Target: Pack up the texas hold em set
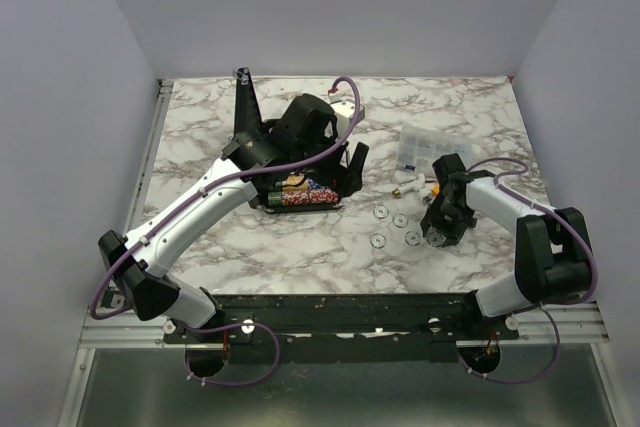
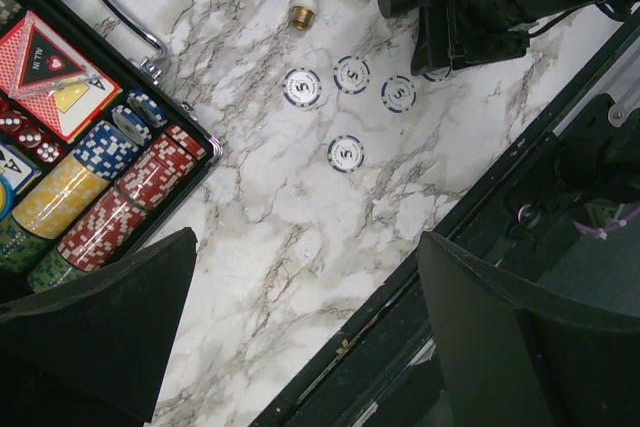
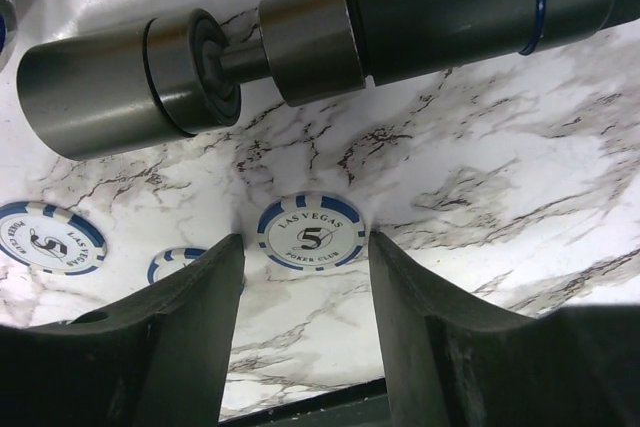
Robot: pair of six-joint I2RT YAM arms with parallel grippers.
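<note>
- The right gripper [image 3: 305, 242] was down at the white-and-grey marble tabletop [image 3: 500, 177], its jaws part-spread and pinching nothing yet. They straddled a single white poker chip with blue edge marks and a "5" on its face [image 3: 310, 234].
- That chip lay flat, squarely between the two dark fingers [image 3: 195, 327]. The one on the right of the wrist view was at its rim or touching it, and the other stood just off it. As the chip is a disc with no long axis, I judged any line across it would serve for the squeeze.
- A dark grey cylindrical tool [image 3: 190, 77] lay just beyond the chip, apart from it.
- Four more chips of the same kind [image 2: 345, 154] lay loose between this gripper and the flat black hinged case [image 2: 208, 150], which was open on the robot's left side of the table.
- The case held rows of red, blue and yellow chips [image 2: 130, 197] and a red triangular card [image 2: 40, 57].
- The left gripper [image 2: 308, 242] hung above the case's near edge, jaws wide and empty.
- The right arm was plainly the nearer to the loose chips, and their trip would run leftward to the case.
</note>
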